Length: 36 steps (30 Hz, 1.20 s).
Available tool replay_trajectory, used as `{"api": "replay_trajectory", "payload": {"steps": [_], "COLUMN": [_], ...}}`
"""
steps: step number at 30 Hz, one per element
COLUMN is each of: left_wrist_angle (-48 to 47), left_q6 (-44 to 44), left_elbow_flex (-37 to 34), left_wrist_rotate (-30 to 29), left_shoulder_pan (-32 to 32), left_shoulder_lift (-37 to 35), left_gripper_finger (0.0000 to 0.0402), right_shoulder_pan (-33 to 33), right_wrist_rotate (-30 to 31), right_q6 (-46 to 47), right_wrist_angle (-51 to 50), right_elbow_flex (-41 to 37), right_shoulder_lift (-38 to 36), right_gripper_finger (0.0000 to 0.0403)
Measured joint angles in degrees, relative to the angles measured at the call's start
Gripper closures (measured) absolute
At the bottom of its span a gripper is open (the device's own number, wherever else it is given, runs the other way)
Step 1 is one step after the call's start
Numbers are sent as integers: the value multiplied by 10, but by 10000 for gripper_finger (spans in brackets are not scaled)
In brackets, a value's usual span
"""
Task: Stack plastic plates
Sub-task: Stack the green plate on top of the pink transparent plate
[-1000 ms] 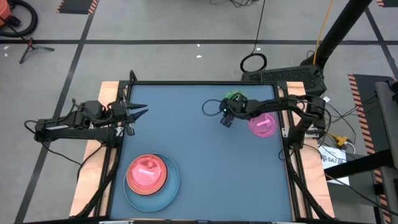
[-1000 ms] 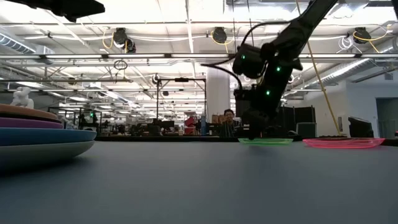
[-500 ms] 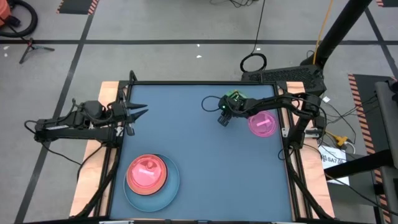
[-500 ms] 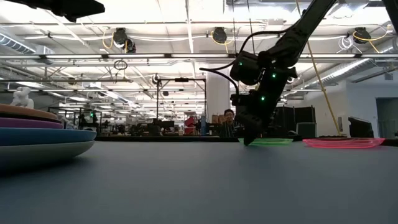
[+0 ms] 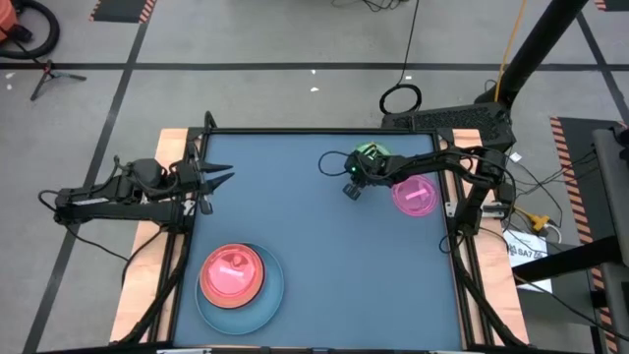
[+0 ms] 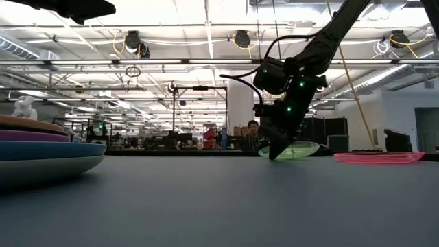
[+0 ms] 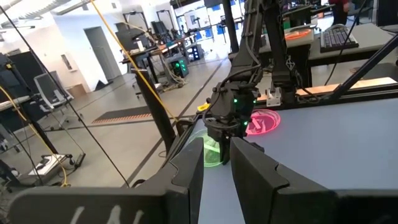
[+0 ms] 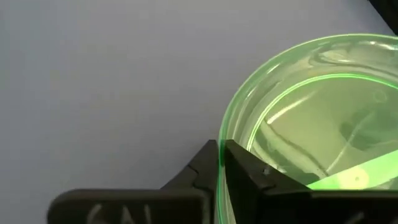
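A small translucent green plate (image 8: 311,112) sits tilted at the table's far middle (image 5: 371,153), with my right gripper (image 8: 222,149) shut on its rim. To its right, a small pink plate (image 5: 415,195) lies flat. At the near left stands a stack (image 5: 236,275) with a pink plate on top, an orange one under it and a large light-blue one at the bottom. My left gripper (image 5: 221,179) waits open and holding nothing at the table's left edge. My right gripper pinches the green plate's rim (image 8: 231,134) on the plate's near-left side, one finger inside the rim and one outside. The fingers slant down from above. The plate is tilted in the hold (image 6: 296,150), its held side low at the table and its opposite side raised.
The blue mat (image 5: 324,256) lies bare between the stack and the two small plates. Raised frame rails (image 5: 454,236) run along the table's sides. Beyond the far edge are a cable loop (image 5: 401,98) on the floor and a workshop room.
My right gripper has come down a little at the green plate's near-left rim and shut on it. The plate, flat on the table before, has tipped, and the side away from the fingers has risen.
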Motion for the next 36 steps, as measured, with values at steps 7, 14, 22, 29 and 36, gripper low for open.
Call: {"api": "replay_trajectory", "payload": {"steps": [7, 14, 22, 29, 36], "left_wrist_angle": [0, 0, 15, 15, 13], "left_q6": [4, 5, 7, 7, 4], "left_elbow_flex": [0, 0, 0, 0, 0], "left_wrist_rotate": [0, 0, 0, 0, 0], "left_shoulder_pan": [0, 0, 0, 0, 0], "left_shoulder_lift": [0, 0, 0, 0, 0], "left_gripper_finger": [314, 314, 314, 314, 314], "right_shoulder_pan": [6, 25, 60, 116, 180], "right_wrist_rotate": [5, 33, 30, 30, 31], "right_q6": [-13, -27, -35, -23, -20], "right_wrist_angle": [19, 18, 19, 50, 122], "right_elbow_flex": [-1, -2, -2, -2, -1], "right_shoulder_lift": [1, -4, -48, -80, -83], "right_gripper_finger": [400, 401, 402, 402, 403]}}
